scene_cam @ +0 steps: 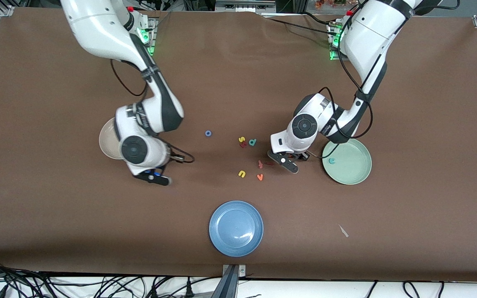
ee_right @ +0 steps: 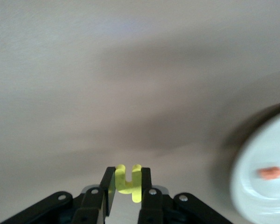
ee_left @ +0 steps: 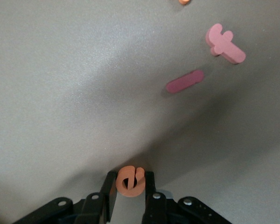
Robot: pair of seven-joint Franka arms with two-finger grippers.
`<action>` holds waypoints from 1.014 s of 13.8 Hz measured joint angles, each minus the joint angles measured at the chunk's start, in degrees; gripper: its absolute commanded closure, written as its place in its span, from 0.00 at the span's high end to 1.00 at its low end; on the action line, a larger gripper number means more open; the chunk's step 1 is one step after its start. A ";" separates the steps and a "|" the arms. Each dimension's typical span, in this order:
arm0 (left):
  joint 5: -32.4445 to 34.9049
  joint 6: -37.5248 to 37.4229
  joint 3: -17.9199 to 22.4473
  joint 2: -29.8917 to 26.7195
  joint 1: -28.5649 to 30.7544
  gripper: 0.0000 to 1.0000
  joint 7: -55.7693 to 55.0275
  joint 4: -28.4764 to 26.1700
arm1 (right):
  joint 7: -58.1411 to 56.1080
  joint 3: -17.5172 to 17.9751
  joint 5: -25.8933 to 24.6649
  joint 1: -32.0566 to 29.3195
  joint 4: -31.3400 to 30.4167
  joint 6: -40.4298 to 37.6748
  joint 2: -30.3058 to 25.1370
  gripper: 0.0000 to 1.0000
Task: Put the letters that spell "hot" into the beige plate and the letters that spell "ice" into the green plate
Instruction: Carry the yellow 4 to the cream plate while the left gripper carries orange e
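Note:
My left gripper (ee_left: 130, 173) is shut on the orange "e" (ee_left: 129, 183), low over the table beside the green plate (scene_cam: 352, 171), which holds the teal "c" (scene_cam: 332, 160). The dark red "i" (ee_left: 185, 81) lies close by on the table, next to a pink "t"-like letter (ee_left: 225, 44). My right gripper (ee_right: 129, 173) is shut on the yellow "h" (ee_right: 130, 184), over bare table beside the beige plate (ee_right: 256, 200). An orange letter (ee_right: 270, 173) lies in that plate. The blue "o" (scene_cam: 208, 133) rests mid-table. The right arm partly hides the beige plate (scene_cam: 107, 142).
A blue plate (scene_cam: 236, 227) sits nearest the front camera. Loose letters lie mid-table: a yellow "u" (scene_cam: 242, 174), an orange "v" (scene_cam: 259, 177), a teal "d" (scene_cam: 252, 142) and a yellow one (scene_cam: 242, 139). A small scrap (scene_cam: 343, 231) lies toward the left arm's end.

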 measured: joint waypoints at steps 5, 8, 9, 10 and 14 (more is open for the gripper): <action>0.00 -6.50 0.12 -3.19 1.76 0.00 0.00 0.78 | -20.77 -8.64 0.01 -0.41 -22.64 9.51 -14.51 0.00; 0.02 -12.46 0.31 -5.53 6.47 0.00 3.62 0.76 | -25.89 -10.83 0.06 -0.46 -32.41 17.43 -18.12 0.57; 0.02 -14.18 0.33 -5.98 8.42 0.00 5.67 0.75 | -26.04 -10.81 0.10 -0.37 -34.88 20.87 -18.22 1.00; 0.02 -15.85 0.33 -6.37 10.12 0.00 7.31 0.75 | -26.04 -10.74 0.35 -0.26 -36.71 23.36 -18.12 1.00; 0.03 -19.08 0.34 -7.15 14.94 0.15 12.92 0.31 | -23.90 -9.75 2.89 0.05 -36.04 21.01 -18.55 1.00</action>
